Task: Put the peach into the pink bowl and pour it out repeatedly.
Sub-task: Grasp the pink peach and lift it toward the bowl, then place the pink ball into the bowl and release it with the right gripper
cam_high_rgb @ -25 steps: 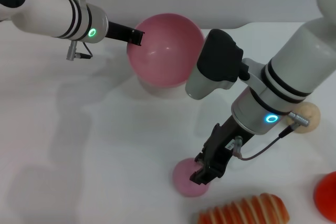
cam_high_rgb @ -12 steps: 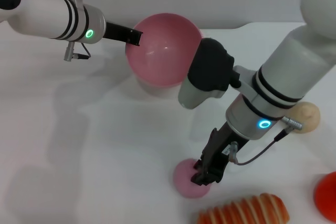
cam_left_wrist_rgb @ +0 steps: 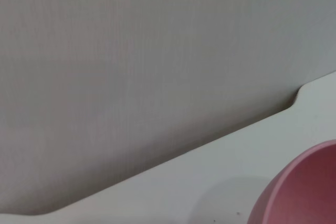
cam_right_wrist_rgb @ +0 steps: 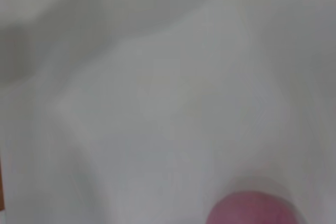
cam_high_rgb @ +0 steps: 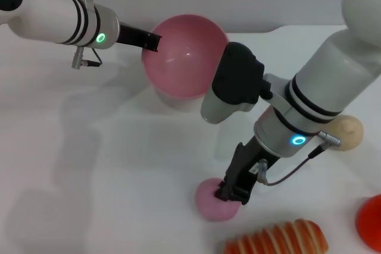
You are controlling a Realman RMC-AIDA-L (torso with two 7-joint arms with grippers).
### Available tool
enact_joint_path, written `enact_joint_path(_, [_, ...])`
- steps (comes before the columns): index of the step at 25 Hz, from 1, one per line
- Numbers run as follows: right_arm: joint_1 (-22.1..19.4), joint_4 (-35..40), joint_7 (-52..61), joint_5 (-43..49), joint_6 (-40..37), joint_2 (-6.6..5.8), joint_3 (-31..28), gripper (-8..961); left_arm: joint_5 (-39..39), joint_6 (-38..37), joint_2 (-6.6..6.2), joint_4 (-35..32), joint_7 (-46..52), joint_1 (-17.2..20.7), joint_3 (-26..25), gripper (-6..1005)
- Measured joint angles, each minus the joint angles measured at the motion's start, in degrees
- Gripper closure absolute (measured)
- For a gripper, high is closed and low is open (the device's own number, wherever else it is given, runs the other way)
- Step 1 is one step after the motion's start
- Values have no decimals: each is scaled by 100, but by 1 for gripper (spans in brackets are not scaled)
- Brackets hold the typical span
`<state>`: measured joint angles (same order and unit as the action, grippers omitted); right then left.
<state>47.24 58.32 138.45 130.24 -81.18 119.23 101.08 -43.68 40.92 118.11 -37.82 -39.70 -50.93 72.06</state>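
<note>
Pink and matte, the peach (cam_high_rgb: 213, 200) sits on the white table (cam_high_rgb: 107, 176) directly under the right gripper (cam_high_rgb: 231, 193), whose dark fingers come down onto its top and near side; they appear to be set around the fruit, though whether they are actually clamped on it cannot be told from the head view. In the right wrist view only the rounded top of the peach (cam_right_wrist_rgb: 254, 209) shows, blurred, against the pale tabletop. Well away from that claw, toward the far side of the table, the left gripper (cam_high_rgb: 156, 42) grips the rim of the pink bowl (cam_high_rgb: 186, 56), closed on its edge and holding it tilted so its glossy inside faces up and toward the robot. A sliver of the bowl (cam_left_wrist_rgb: 299, 190) enters the left wrist view. Just beyond the peach, nearer the robot, lies a striped orange-and-cream piece (cam_high_rgb: 278, 239); to the right arm's outer side rest a beige ball (cam_high_rgb: 350, 132) and a red object (cam_high_rgb: 369, 221).
</note>
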Motion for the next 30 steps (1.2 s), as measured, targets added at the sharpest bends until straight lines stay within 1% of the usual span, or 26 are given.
enact_joint_path(2, [-106, 264, 22, 0, -35, -12, -60, 929, 0, 5, 1, 0, 0, 8, 0, 931])
enact_joint_path(5, [-318, 925, 30, -2, -257, -22, -346, 929, 0, 24, -1, 0, 0, 18, 0, 930])
enact_joint_path(9, [-489, 1872, 3, -175, -701, -32, -1072, 929, 0, 81, -3, 11, 0, 33, 0, 929])
enact_joint_path(11, [-525, 2307, -64, -433, -852, -42, -1507, 929, 0, 114, -4, 13, 1, 38, 0, 929])
enact_joint_path(14, [-541, 2792, -275, -818, -937, -55, -2169, 929, 0, 139, -1, 14, 1, 39, 0, 928])
enact_joint_path(16, [-538, 2918, -407, -898, -875, -57, -2490, 928, 0, 158, 1, 7, 2, 39, 0, 927])
enact_joint_path(18, [-527, 2903, -502, -891, -705, -58, -2707, 928, 0, 210, 1, 3, 11, 38, 0, 927])
enact_joint_path(20, [-546, 2710, -564, -806, -321, -58, -2775, 928, 0, 252, 0, 3, 25, 28, 0, 926])
enact_joint_path(21, [-573, 2431, -654, -682, 111, -57, -2751, 928, 0, 274, -3, 3, 33, 23, 1, 926])
enact_joint_path(22, [-573, 2431, -654, -682, 111, -57, -2751, 928, 0, 280, -4, 2, 36, 18, 0, 926])
enact_joint_path(23, [-579, 2280, -702, -632, 281, -56, -2737, 928, 0, 299, -5, -2, 42, 8, 0, 926])
enact_joint_path(26, [-546, 1605, -833, -522, 923, -53, -2657, 928, 0, 396, -6, -63, 55, -5, 1, 925])
enact_joint_path(27, [-546, 1605, -833, -522, 923, -53, -2657, 928, 0, 421, -9, -81, 57, -6, 0, 924])
enact_joint_path(30, [-509, 1237, -975, -515, 1269, -56, -2535, 928, 0, 452, -14, -93, 59, -13, 0, 924])
